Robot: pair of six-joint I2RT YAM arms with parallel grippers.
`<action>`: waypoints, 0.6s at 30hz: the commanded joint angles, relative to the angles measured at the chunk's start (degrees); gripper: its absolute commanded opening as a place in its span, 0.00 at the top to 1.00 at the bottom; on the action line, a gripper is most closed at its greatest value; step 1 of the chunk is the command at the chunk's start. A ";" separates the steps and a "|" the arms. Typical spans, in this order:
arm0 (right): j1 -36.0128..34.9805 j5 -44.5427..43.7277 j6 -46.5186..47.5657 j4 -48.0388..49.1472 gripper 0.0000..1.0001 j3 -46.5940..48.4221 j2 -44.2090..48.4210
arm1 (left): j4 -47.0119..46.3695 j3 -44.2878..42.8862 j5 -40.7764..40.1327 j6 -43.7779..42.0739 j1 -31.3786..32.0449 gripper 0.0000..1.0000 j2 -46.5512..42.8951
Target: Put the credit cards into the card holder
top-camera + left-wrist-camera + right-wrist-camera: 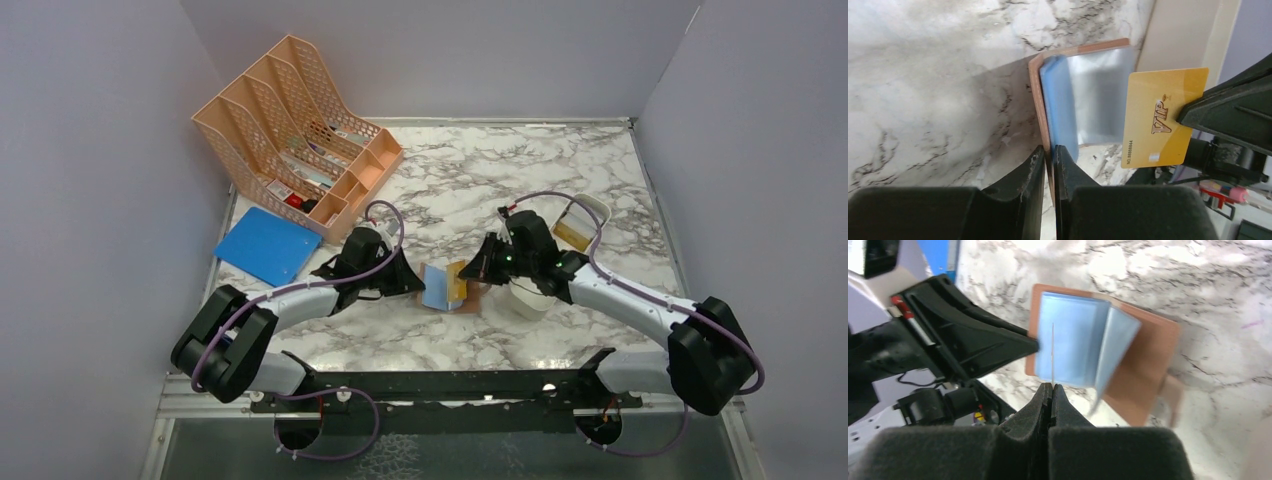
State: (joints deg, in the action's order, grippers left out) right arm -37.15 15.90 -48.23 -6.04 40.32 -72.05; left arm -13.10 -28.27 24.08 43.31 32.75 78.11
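Just beside the card holder (pixel 1098 95), edge-pinched by the left pincer (pixel 1050 151), a gold credit card (pixel 1158 115) is clamped in the right pincer (pixel 1051 388), not yet slotted.

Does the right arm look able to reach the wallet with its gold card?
Probably yes. The right gripper holds the gold card just beside the open card holder, which the left gripper pinches; nothing sits between them.

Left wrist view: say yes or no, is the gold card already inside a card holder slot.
No, the gold card shows whole, pinched by the right gripper beside the card holder.
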 commanded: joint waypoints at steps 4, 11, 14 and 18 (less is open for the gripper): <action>-0.38 -4.11 2.76 4.13 0.99 -4.39 -1.43 | 9.24 0.48 -8.47 -2.53 0.31 0.82 -2.09; -0.38 -2.72 2.85 7.48 0.99 -5.43 -4.19 | 13.70 -0.82 -9.82 -2.31 0.30 0.65 -5.29; -0.38 -2.87 2.23 8.69 0.99 -5.81 -4.25 | 15.93 -3.03 -8.58 -2.45 0.30 0.65 -6.92; -0.43 -2.89 1.54 10.68 0.99 -5.98 -5.00 | 17.00 -5.12 -6.15 -2.00 0.40 0.65 -10.06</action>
State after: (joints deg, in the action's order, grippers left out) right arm -37.15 14.17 -46.48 0.49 34.94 -76.20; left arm 2.33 -30.04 16.19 41.69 32.75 71.83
